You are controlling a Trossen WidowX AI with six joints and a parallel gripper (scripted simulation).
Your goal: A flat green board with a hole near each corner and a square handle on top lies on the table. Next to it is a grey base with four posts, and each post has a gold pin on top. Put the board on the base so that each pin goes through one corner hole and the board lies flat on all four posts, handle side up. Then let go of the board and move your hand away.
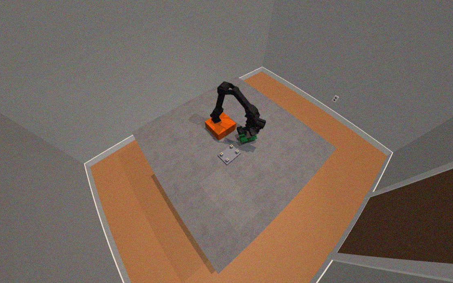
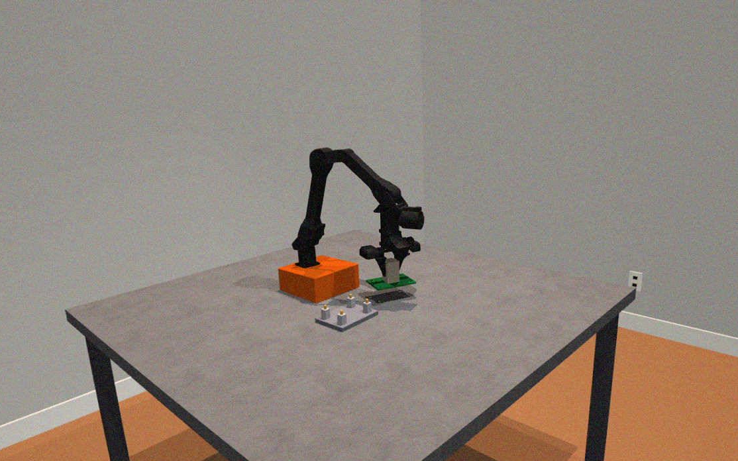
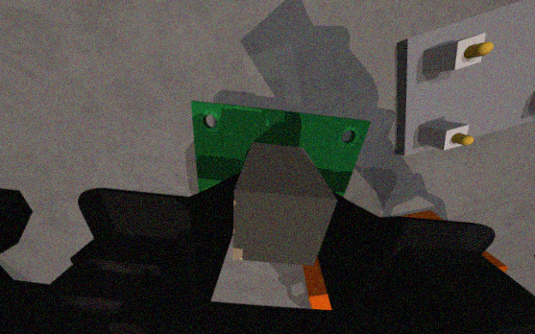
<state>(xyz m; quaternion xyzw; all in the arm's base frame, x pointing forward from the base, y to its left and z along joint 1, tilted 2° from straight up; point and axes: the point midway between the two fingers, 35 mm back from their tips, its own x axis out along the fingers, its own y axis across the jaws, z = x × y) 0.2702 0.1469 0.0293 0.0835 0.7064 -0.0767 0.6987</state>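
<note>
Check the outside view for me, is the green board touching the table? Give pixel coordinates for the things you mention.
No, the green board (image 1: 248, 139) (image 2: 380, 283) (image 3: 282, 126) hangs above its dark shadow on the table (image 1: 228, 197) (image 2: 326, 377) (image 3: 90, 96).

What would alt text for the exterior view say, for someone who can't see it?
A black gripper grips the grey handle of a green board, holding it just above the table. In front, a grey base with four gold-pinned posts sits uncovered. The arm stands on an orange block.
</note>
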